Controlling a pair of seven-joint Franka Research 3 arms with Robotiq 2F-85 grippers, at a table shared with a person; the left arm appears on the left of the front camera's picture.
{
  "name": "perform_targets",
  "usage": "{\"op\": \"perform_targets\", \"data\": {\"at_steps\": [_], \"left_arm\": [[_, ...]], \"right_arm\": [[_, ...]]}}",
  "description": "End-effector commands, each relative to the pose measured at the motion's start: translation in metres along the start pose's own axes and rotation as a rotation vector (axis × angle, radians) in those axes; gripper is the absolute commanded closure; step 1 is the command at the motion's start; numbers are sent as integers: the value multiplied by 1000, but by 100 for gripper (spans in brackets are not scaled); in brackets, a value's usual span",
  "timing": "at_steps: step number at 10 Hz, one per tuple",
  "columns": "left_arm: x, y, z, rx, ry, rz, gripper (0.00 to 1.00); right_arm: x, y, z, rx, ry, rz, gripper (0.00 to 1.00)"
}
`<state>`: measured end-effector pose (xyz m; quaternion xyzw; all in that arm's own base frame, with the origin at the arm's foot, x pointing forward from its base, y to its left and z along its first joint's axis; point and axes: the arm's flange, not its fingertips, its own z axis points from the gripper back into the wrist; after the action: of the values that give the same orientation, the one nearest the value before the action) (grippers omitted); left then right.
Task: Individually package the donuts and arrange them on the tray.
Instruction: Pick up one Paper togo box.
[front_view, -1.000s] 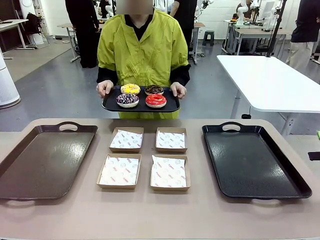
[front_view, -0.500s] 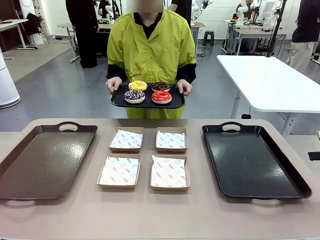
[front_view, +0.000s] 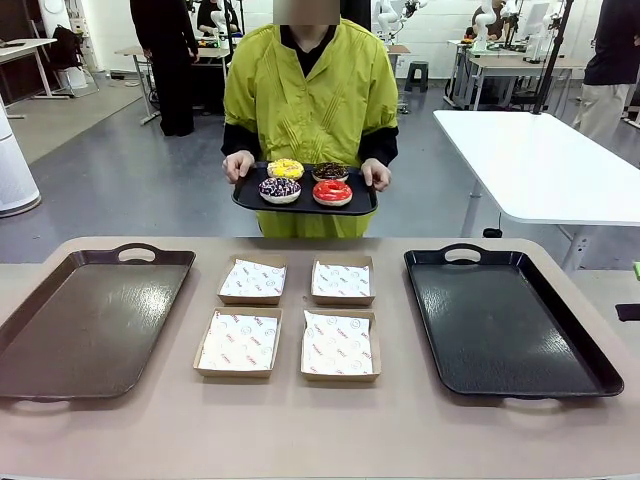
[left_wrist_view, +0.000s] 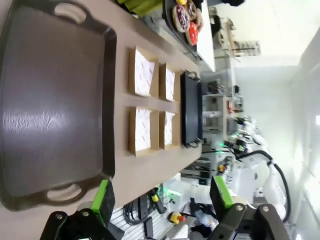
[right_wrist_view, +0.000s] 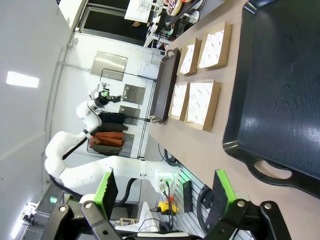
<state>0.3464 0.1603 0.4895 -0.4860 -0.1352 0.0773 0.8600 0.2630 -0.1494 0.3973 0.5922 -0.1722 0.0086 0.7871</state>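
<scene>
yellow-iced donut (front_view: 286, 168), dark chocolate donut (front_view: 330, 171), sprinkled donut (front_view: 280, 189), red donut (front_view: 332, 192) sit 2x2 on small black tray (front_view: 300, 209), held level in person's hands (front_view: 238, 165) beyond the desk (front_view: 320, 430) far edge, likely so all 4 arrive without sliding

4 open paper-lined cardboard boxes (front_view: 253, 279) wait in a 2x2 block mid-desk, probably 1 per donut, between brown tray (front_view: 90, 320) on the left and big black tray (front_view: 500, 320) on the right

left tool (left_wrist_view: 161, 196) and right tool (right_wrist_view: 164, 189) both released, nothing held

boxes take the middle, so little bare desk for setting the small tray down; donuts look out of reach for now
</scene>
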Motion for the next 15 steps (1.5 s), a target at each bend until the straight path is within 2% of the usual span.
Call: {"op": "perform_targets", "data": {"at_steps": [1,4,6,9,10,12,15], "left_arm": [[39,-69,-51,154,17,-2,0],[70,-141,-165,468,18,-50,0],[73,-155,-241,646,25,-105,0],[77,-145,-338,849,93,-156,0],[79,-138,-358,899,106,-172,0],[89,-123,-389,961,124,-193,0],[99,-100,-431,967,206,-250,0]], "right_arm": [[0,1,1,7,-7,7,0],[0,1,1,7,-7,7,0],[0,1,1,7,-7,7,0],[0,1,1,7,-7,7,0],[0,1,1,7,-7,7,0],[0,1,1,7,-7,7,0],[0,1,1,7,-7,7,0]]}}
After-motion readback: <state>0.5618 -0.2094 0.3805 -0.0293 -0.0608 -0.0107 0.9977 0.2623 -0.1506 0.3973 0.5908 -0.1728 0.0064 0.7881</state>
